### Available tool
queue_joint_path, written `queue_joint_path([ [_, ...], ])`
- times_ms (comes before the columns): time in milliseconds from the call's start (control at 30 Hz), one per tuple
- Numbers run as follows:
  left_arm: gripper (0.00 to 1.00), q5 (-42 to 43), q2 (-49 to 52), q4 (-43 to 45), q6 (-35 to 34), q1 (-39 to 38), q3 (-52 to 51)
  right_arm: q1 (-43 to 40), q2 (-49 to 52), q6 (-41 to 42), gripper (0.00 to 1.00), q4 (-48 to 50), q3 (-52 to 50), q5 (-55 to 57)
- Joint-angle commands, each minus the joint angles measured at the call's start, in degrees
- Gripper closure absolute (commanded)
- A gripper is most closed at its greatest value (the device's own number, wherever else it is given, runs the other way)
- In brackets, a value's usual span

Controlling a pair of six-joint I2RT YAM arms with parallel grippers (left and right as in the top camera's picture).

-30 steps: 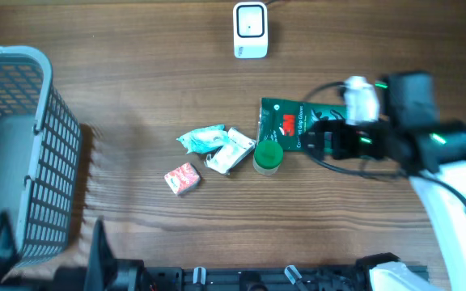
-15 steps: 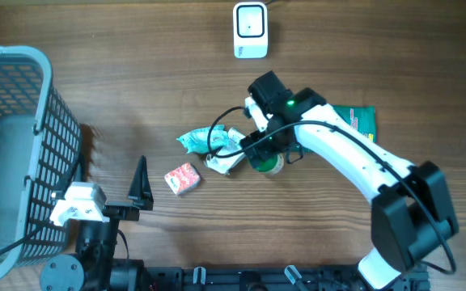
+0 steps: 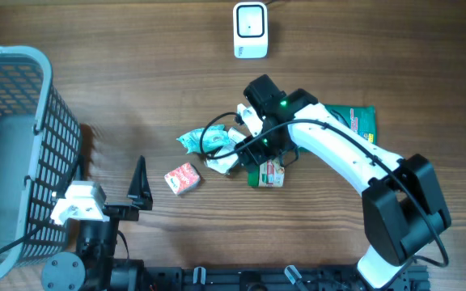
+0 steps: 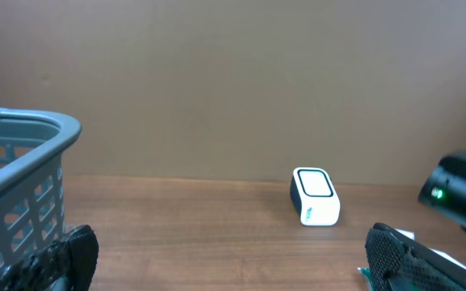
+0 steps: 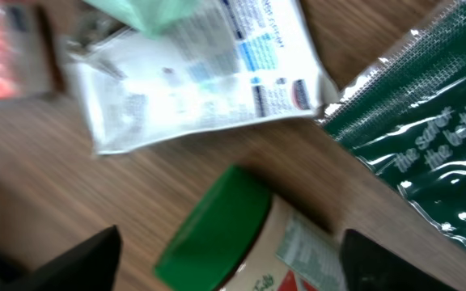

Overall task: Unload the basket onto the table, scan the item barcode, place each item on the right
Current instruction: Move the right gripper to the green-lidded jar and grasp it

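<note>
Wooden table (image 3: 136, 97), overhead view: a green-lidded jar (image 3: 270, 173) lies on its side just below the centre of the frame. It is directly under the right gripper (image 3: 267, 160), whose arm comes in from the lower right. Immediately left of the jar is a white packet (image 3: 226, 158), with a teal packet (image 3: 196, 140) to its upper left and a small red box (image 3: 182, 178) further left. A dark green packet (image 3: 359, 121) shows right of the arm. The white scanner (image 3: 249, 31) stands at top centre, well apart from the jar. A grey-blue basket (image 3: 63, 162) fills the left edge.

Left wrist view: the left gripper (image 4: 229, 259) has its fingers (image 4: 63, 257) wide apart at the bottom corners, nothing between them. The scanner sits right of centre, the basket at the left.

Right wrist view, blurred: the right gripper's fingers (image 5: 75, 260) stand apart at the bottom corners, with the jar's green lid between them at lower centre. Whether either finger touches the jar cannot be told
</note>
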Motion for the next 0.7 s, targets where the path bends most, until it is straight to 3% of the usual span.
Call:
queue_joint_path([
  [0,0.0,-1.0,-0.2,-1.0,-0.5,0.2,-0.5,-0.3,-3.0,8.1,0.0,-3.5,7.3,-2.8],
  [100,0.0,-1.0,-0.2,-2.6,-0.5,0.2,-0.5,-0.3,-5.4,40.8,0.0,-19.1,16.0,15.2],
  [133,0.0,-1.0,-0.2,-2.7,-0.5,0.2,-0.5,-0.2,-5.8,46.9,0.0,-23.0,16.4,17.0],
  [200,0.0,-1.0,-0.2,-2.9,-0.5,0.2,-0.5,-0.2,-5.6,48.4,0.0,-23.8,14.4,15.8],
  [433,0.0,-1.0,-0.2,-4.6,-0.5,0.2,-0.5,0.0,-5.6,48.5,0.0,-11.3,0.6,5.5],
  [667,0.0,-1.0,-0.2,-5.2,-0.5,0.2,-0.5,0.0,2.4,40.0,0.0,-7.6,-0.7,5.2],
])
